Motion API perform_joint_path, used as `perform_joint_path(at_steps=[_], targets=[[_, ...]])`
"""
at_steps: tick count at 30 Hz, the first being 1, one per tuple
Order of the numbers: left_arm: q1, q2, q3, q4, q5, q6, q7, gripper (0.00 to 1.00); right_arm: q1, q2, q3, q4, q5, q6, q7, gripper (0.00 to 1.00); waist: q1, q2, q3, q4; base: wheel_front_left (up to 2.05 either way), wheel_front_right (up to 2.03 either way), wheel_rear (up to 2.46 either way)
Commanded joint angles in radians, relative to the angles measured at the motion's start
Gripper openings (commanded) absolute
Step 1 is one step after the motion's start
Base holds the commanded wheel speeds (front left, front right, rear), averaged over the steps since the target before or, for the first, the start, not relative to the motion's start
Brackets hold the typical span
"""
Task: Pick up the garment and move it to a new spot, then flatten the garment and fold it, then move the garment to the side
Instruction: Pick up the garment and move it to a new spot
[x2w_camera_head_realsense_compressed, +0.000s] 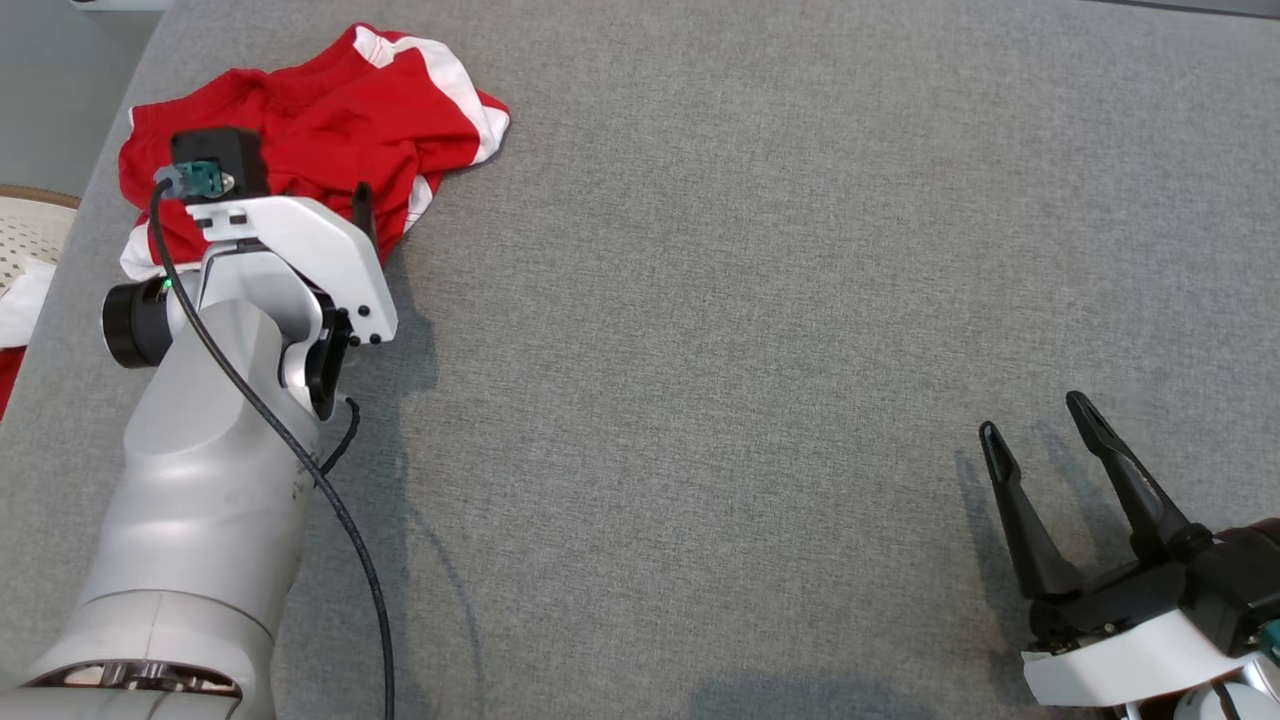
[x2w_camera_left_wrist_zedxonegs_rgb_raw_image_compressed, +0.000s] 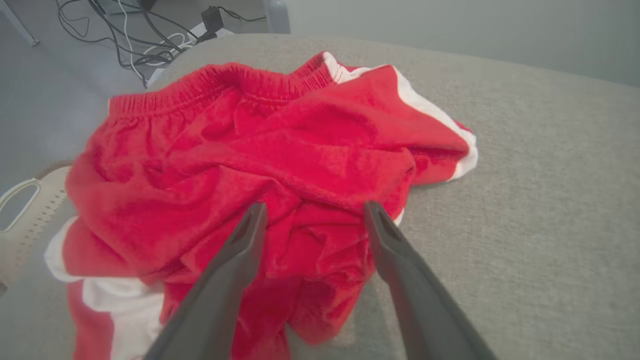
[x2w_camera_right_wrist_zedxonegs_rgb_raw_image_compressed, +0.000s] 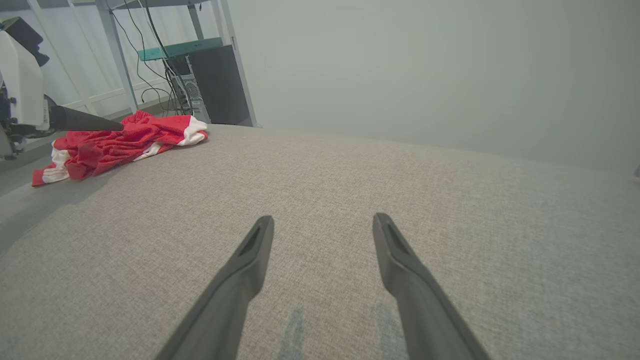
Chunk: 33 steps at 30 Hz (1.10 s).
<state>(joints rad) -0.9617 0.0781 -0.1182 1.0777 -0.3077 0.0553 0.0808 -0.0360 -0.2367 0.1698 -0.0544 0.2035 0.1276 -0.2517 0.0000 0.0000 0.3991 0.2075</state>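
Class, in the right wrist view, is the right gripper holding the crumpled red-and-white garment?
No: the right gripper stands open over the grey fabric surface, the crumpled red-and-white garment lying far off.

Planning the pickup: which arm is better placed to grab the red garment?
Left. The left gripper is open right at the crumpled garment; the right gripper sits far off.

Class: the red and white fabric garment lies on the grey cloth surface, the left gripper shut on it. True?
No: the left gripper is open over the red and white fabric garment on the grey cloth surface, as the left wrist view shows.
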Motion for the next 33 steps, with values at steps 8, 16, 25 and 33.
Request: perform_joint_path(at_steps=[8,16,25,33], targets=[[-0.063,0.057,0.002,0.078,0.009,-0.009,-0.091,1.00,-0.035,-0.020,0.036,-0.024,0.015,0.003,-0.010,1.00,0.0000,0.0000,0.016,-0.016,0.00,0.00,0.00],[-0.074,0.057,0.005,0.127,-0.010,-0.032,-0.157,0.00,-0.048,-0.019,0.041,-0.023,0.024,0.003,-0.010,1.00,0.0000,0.0000,0.024,-0.034,0.00,0.00,0.00],[-0.057,0.061,0.003,0.135,-0.022,-0.064,-0.299,0.00,-0.050,0.000,0.025,-0.028,0.021,0.003,-0.010,1.00,0.0000,0.0000,-0.016,-0.047,0.00,0.00,0.00],[-0.015,0.059,-0.011,0.061,-0.012,-0.085,-0.340,0.00,-0.035,0.019,0.024,-0.018,0.033,0.003,-0.010,1.00,0.0000,0.0000,-0.101,-0.065,0.00,0.00,0.00]])
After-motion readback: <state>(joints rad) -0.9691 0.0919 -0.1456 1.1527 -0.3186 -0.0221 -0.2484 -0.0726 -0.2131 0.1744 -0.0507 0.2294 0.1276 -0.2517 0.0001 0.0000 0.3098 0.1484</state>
